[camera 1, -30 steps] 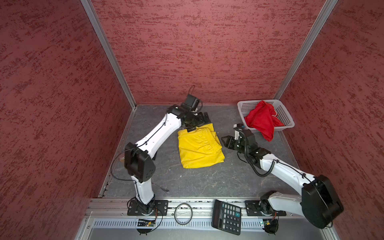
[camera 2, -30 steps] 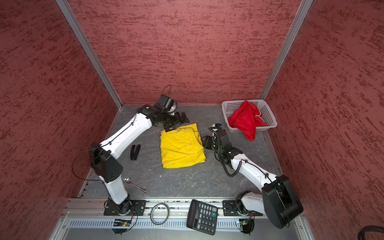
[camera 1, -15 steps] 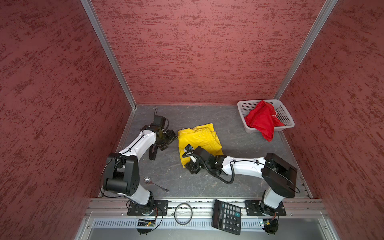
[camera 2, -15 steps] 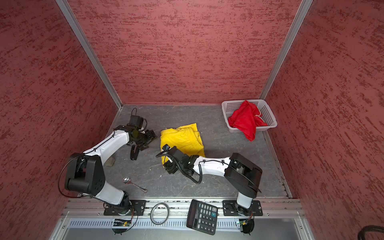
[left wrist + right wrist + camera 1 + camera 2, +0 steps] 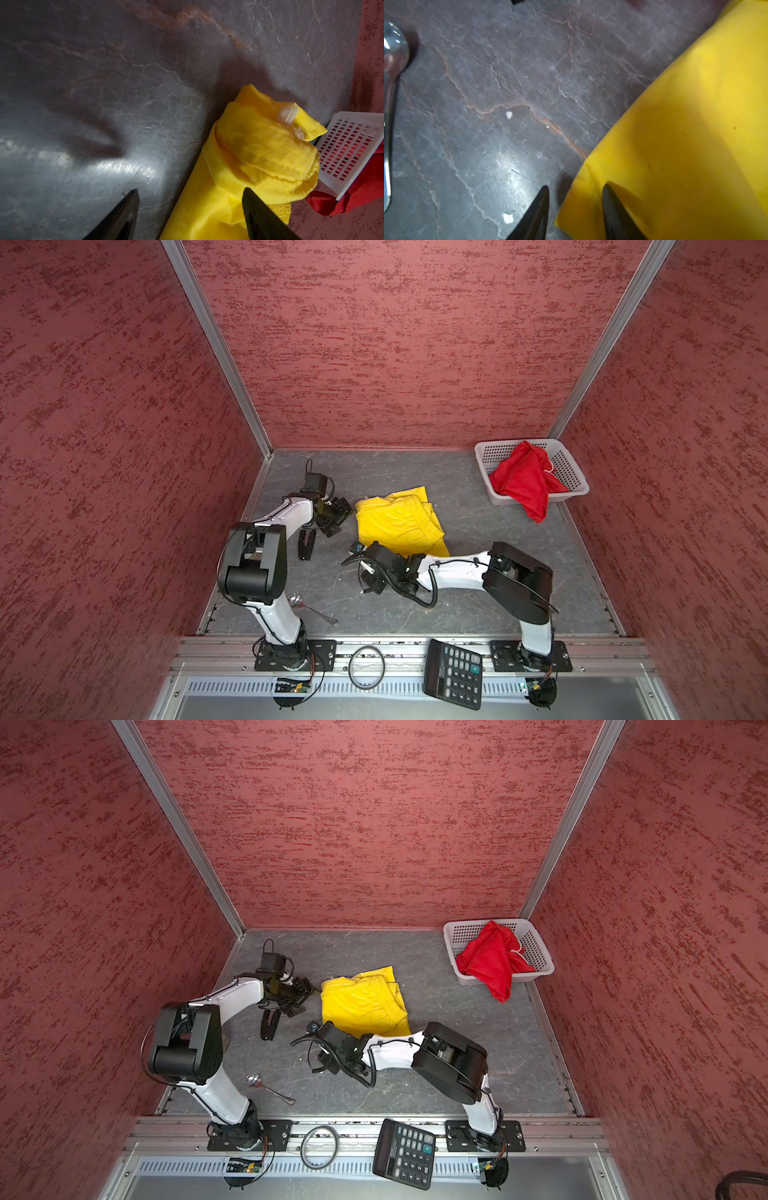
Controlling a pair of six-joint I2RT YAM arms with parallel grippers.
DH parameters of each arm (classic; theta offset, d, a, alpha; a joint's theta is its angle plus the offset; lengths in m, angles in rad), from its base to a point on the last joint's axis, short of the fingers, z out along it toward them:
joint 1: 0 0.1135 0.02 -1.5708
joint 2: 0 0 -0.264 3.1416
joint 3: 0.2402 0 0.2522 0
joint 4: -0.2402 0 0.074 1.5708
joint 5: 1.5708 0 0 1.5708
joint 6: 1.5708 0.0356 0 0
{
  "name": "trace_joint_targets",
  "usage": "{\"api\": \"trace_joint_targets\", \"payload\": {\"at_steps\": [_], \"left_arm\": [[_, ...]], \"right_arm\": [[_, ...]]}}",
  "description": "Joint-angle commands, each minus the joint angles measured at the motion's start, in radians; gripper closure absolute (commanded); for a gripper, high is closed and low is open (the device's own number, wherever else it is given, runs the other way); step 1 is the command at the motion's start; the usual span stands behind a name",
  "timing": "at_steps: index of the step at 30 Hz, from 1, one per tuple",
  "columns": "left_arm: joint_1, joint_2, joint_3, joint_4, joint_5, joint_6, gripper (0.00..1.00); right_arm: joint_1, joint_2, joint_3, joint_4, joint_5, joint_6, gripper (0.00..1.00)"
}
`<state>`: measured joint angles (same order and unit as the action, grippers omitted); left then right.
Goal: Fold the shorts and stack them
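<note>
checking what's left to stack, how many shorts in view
2: yellow shorts on the middle of the table; red shorts draped over the front rim of the white basket. Others may hide under them.

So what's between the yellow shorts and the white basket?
Nothing: just bare grey table between the yellow shorts and the basket, in both top views.

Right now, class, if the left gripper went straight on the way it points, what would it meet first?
Most likely the yellow shorts: the left gripper points at their edge, cloth partly between its open fingers; height above them unclear.
</note>
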<state>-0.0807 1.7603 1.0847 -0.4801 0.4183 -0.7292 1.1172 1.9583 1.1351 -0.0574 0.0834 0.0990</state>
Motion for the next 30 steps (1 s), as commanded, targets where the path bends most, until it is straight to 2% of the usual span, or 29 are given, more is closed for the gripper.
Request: {"api": "trace_joint_targets", "payload": {"at_steps": [1, 4, 11, 12, 16, 17, 20, 22, 23, 24, 25, 27, 28, 30], "left_arm": [[-0.009, 0.059, -0.005, 0.104, 0.036, -0.024, 0.21], [-0.024, 0.101, -0.003, 0.175, 0.058, -0.065, 0.22], [-0.136, 0.113, -0.017, 0.241, 0.028, -0.135, 0.29], [-0.149, 0.106, -0.033, 0.252, 0.022, -0.147, 0.33], [-0.171, 0.062, -0.138, 0.343, 0.028, -0.218, 0.66], [-0.174, 0.051, -0.162, 0.368, 0.031, -0.238, 0.71], [-0.173, 0.03, -0.227, 0.443, 0.034, -0.288, 0.76], [-0.165, 0.026, -0.263, 0.521, 0.047, -0.325, 0.76], [-0.161, 0.026, -0.272, 0.549, 0.052, -0.345, 0.73], [-0.157, 0.029, -0.278, 0.578, 0.057, -0.362, 0.64], [-0.156, 0.033, -0.278, 0.602, 0.059, -0.376, 0.48], [-0.156, 0.045, -0.276, 0.654, 0.062, -0.407, 0.33], [-0.156, 0.053, -0.275, 0.694, 0.063, -0.43, 0.29], [-0.158, 0.074, -0.275, 0.774, 0.063, -0.479, 0.29]], "right_arm": [[-0.018, -0.045, -0.068, -0.024, -0.006, 0.026, 0.76], [-0.042, -0.114, -0.157, -0.024, -0.017, 0.054, 0.89], [-0.137, -0.228, -0.308, -0.006, -0.104, 0.117, 0.96], [-0.147, -0.234, -0.314, -0.009, -0.111, 0.118, 0.97], [-0.168, -0.249, -0.329, -0.007, -0.133, 0.118, 0.97], [-0.172, -0.248, -0.33, -0.007, -0.139, 0.12, 0.97], [-0.18, -0.248, -0.336, -0.002, -0.157, 0.12, 0.98], [-0.184, -0.25, -0.343, -0.002, -0.167, 0.117, 1.0], [-0.184, -0.252, -0.347, -0.006, -0.17, 0.117, 1.0], [-0.186, -0.254, -0.352, -0.009, -0.174, 0.117, 1.0], [-0.187, -0.259, -0.357, -0.009, -0.175, 0.119, 1.0], [-0.188, -0.27, -0.375, -0.007, -0.178, 0.121, 1.0], [-0.188, -0.274, -0.383, -0.005, -0.178, 0.122, 1.0], [-0.19, -0.28, -0.395, -0.008, -0.175, 0.126, 1.0]]}}
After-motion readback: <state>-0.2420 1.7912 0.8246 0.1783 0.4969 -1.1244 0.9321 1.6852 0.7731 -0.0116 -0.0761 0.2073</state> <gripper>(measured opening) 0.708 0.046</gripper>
